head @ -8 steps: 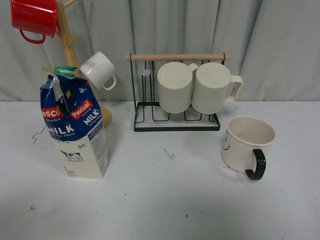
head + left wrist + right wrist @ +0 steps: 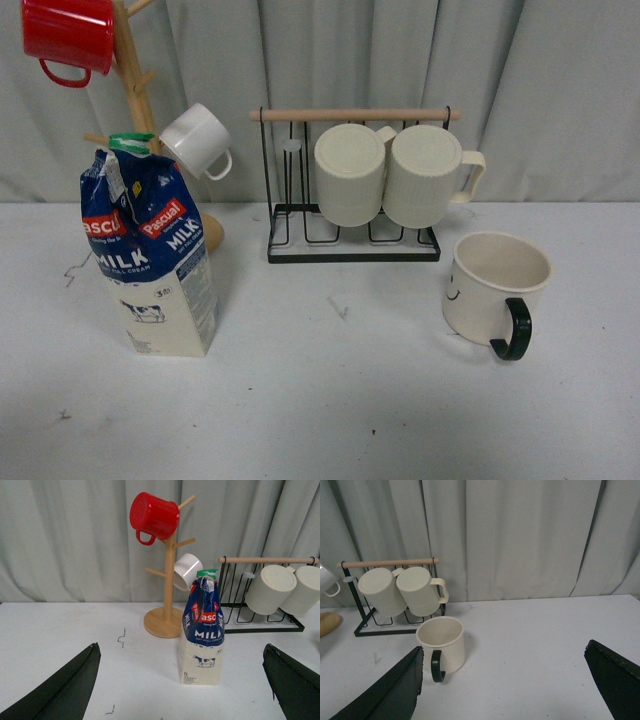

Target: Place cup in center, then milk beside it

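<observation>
Cream black-handled smiley mug (image 2: 495, 285) right, blue-cream milk carton (image 2: 152, 260) left, uncollected; left end effector (image 2: 181, 650) and right end effector (image 2: 505, 647) gape empty, aimed for pickup.

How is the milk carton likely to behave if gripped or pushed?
The milk carton stands tall on a narrow base, so a push near its top would probably tip it. Its blue upper part looks creased, so the walls likely give under a squeeze. Its fill, hence weight, cannot be told.
</observation>
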Tool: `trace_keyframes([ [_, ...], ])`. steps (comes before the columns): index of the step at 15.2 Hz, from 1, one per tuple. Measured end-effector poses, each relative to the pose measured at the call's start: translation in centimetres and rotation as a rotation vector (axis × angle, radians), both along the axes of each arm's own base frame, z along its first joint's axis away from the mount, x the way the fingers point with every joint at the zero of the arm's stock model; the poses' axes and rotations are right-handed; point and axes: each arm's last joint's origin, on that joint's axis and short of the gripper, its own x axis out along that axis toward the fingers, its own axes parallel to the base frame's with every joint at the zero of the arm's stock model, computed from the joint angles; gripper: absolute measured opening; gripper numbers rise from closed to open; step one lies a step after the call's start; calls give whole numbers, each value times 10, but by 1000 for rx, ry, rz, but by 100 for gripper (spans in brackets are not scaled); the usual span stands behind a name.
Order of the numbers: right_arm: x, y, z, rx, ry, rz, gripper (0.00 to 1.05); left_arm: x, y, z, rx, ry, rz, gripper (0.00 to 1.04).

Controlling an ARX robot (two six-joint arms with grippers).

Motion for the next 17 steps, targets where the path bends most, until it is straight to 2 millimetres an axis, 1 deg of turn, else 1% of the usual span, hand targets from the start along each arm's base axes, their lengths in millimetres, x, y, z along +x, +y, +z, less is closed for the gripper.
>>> trace_keyframes([
  [17, 0, 0, 0, 0, 0, 0, 98, 0, 0, 0, 0, 0, 0, 98],
])
